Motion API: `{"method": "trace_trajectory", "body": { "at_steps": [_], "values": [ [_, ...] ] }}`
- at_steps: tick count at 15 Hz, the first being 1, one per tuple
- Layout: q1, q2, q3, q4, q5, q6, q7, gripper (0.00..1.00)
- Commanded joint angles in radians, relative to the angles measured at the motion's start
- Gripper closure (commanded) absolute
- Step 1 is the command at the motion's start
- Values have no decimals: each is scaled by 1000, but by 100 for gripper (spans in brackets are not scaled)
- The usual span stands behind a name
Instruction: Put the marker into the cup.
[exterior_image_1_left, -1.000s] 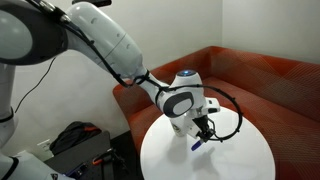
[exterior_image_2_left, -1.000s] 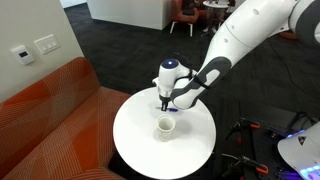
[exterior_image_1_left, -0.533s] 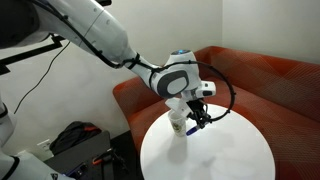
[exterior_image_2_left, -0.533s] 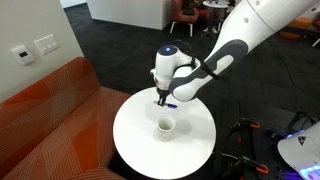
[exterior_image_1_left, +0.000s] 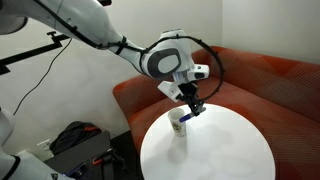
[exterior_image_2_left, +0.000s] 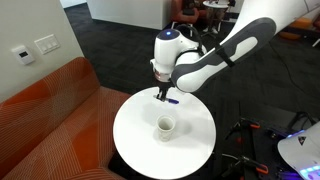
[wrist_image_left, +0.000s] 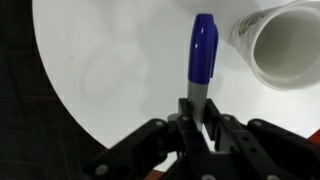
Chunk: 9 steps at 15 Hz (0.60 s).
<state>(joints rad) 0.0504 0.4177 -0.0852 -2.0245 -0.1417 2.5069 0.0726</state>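
Observation:
My gripper (wrist_image_left: 197, 108) is shut on the blue marker (wrist_image_left: 202, 50) and holds it by its lighter end, with the blue end pointing away from me. In both exterior views the gripper (exterior_image_1_left: 195, 106) (exterior_image_2_left: 165, 96) hangs above the round white table (exterior_image_1_left: 235, 150) (exterior_image_2_left: 135, 140) with the marker (exterior_image_1_left: 198, 110) (exterior_image_2_left: 171, 98) in its fingers. The white paper cup (exterior_image_1_left: 179, 122) (exterior_image_2_left: 165, 126) stands upright on the table, below and beside the marker. In the wrist view the cup's open mouth (wrist_image_left: 290, 48) lies at the upper right, to the right of the marker.
An orange-red sofa (exterior_image_1_left: 260, 72) (exterior_image_2_left: 45, 115) curves around the round table. A black bag (exterior_image_1_left: 75, 140) lies on the floor beside the robot base. Dark carpet (exterior_image_2_left: 110, 50) surrounds the table.
The gripper has risen higher above the table with the marker still in it, lifting away from the cup's level. The cup has not moved.

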Motion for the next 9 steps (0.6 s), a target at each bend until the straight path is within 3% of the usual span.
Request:
{"method": "trace_trajectory", "body": {
  "at_steps": [1, 6, 7, 9],
  "values": [
    [10, -99, -7, -24, -37, -115, 29, 95],
    [14, -164, 12, -27, -72, -218, 45, 95],
    [-11, -120, 18, 1, -49, -183, 6, 82],
    [-6, -134, 24, -2, -53, -197, 15, 82]
  ]
}}
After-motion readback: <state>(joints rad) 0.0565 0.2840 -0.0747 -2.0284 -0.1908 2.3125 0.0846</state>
